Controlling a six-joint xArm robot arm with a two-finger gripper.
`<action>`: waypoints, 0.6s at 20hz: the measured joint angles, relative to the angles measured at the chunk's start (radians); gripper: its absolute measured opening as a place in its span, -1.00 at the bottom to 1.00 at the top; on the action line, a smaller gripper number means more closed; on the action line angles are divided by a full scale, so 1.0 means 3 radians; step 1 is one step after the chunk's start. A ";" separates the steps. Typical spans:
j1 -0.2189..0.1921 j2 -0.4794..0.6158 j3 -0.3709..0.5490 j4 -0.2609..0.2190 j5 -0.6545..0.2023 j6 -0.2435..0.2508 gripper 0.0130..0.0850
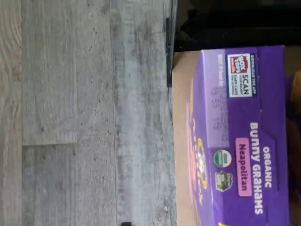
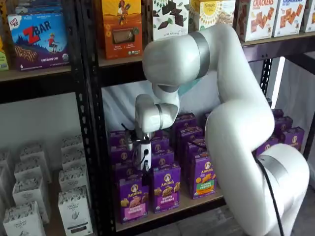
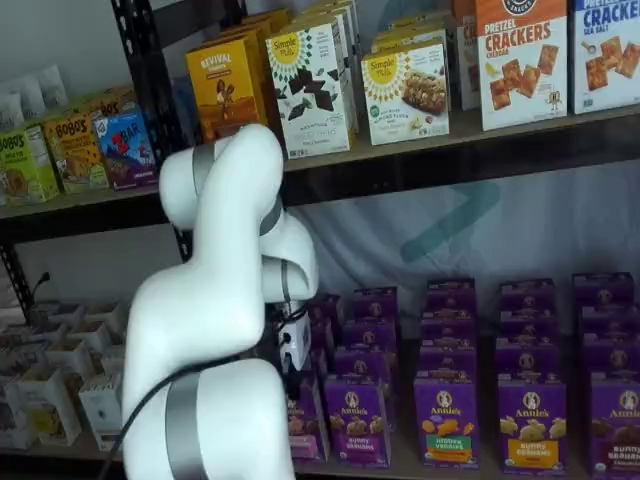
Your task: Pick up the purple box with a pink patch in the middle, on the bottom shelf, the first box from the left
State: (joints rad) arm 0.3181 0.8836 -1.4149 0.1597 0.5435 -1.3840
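In my wrist view, the small upright purple carton [image 1: 235, 141] reads "SCAN", "ORGANIC BUNNY GRAHAMS" and, on a pink patch, "Neapolitan". In a shelf view, upper left of the frame, the blue bar box [image 2: 38, 39] reads "ZBAR". In a shelf view, upper right, the white-and-orange cracker box [image 3: 521, 62] reads "PRETZEL CRACKERS"; the yellow box [image 3: 227, 88] reads "REVIVAL".

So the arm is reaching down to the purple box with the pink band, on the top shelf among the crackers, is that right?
Not quite. The purple box with the pink band stands on the bottom shelf, at the front of the rows of purple cartons. The crackers are on the shelf above. A shelf view shows this; the arm does reach down over the purple cartons.
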 joint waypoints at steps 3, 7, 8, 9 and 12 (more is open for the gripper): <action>0.0011 0.0065 -0.0050 -0.0034 -0.0023 0.0040 1.00; 0.0027 0.0176 -0.0123 -0.0130 -0.0071 0.0136 1.00; 0.0031 0.0202 -0.0139 -0.0152 -0.0083 0.0158 1.00; 0.0035 0.0227 -0.0154 -0.0169 -0.0097 0.0177 1.00; 0.0048 0.0318 -0.0198 -0.0224 -0.0175 0.0235 1.00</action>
State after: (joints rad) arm 0.3326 0.9790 -1.4744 0.0924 0.4910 -1.3135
